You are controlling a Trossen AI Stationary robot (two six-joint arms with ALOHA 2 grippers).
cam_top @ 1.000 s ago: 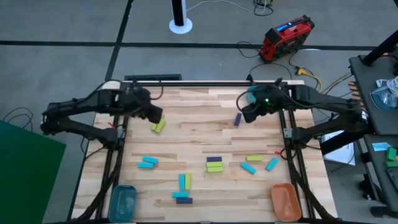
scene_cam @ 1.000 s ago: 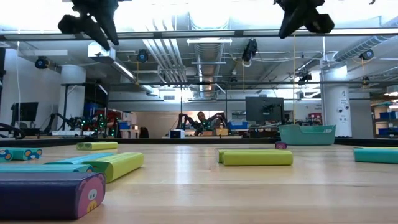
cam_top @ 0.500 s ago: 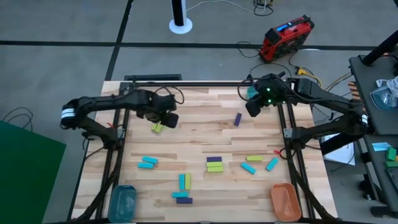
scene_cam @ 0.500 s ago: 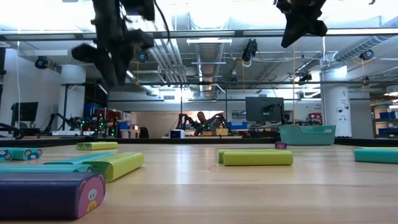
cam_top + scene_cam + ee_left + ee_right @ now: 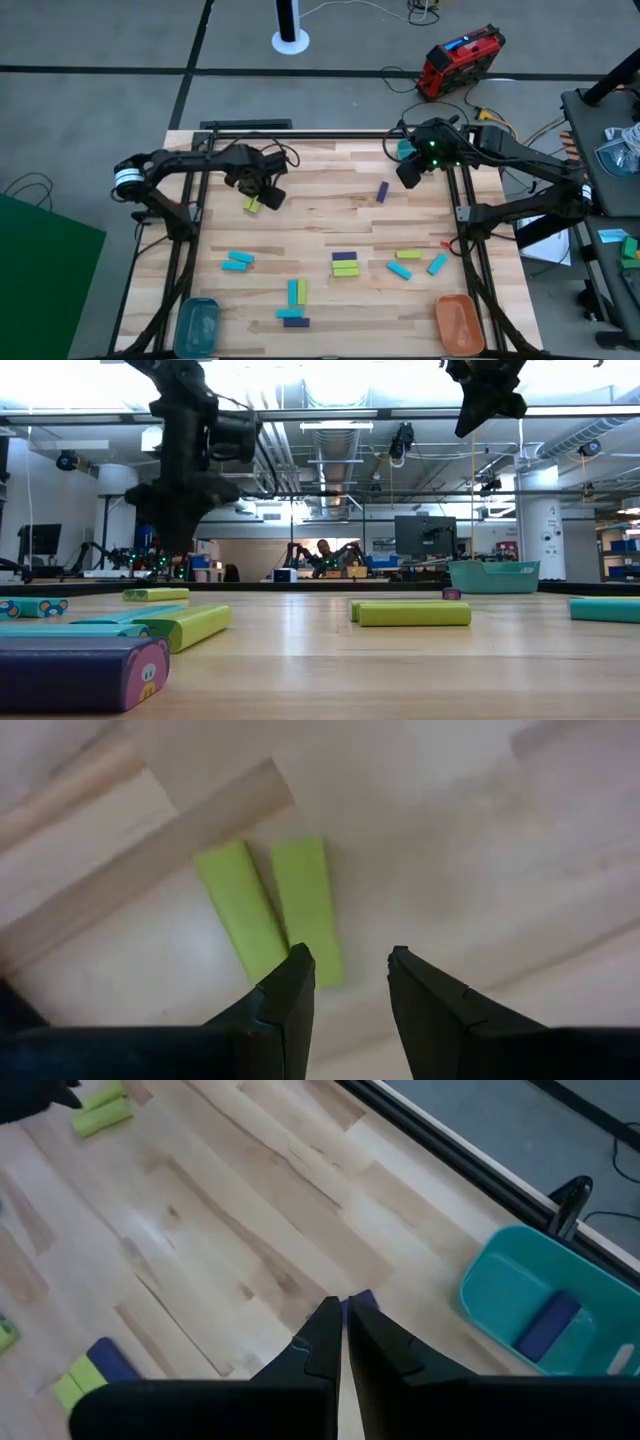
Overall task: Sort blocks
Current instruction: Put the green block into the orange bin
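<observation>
Left gripper [image 5: 345, 975] hangs w/ fingers spread over two yellow-green blocks [image 5: 270, 910] lying side by side, touching, on the table [image 5: 480, 850]; the nearer block's end sits just ahead of one fingertip, not centred in the gap. To grab well, I'd say shift sideways so only one block sits btwn the fingers, then drop straight & close across its narrow width. Farther off, right gripper [image 5: 343, 1335] waits raised, fingers pressed together, empty; a purple block [image 5: 362, 1300] lies just beyond its tips, teal bin [image 5: 540, 1315] w/ another purple block past that.
</observation>
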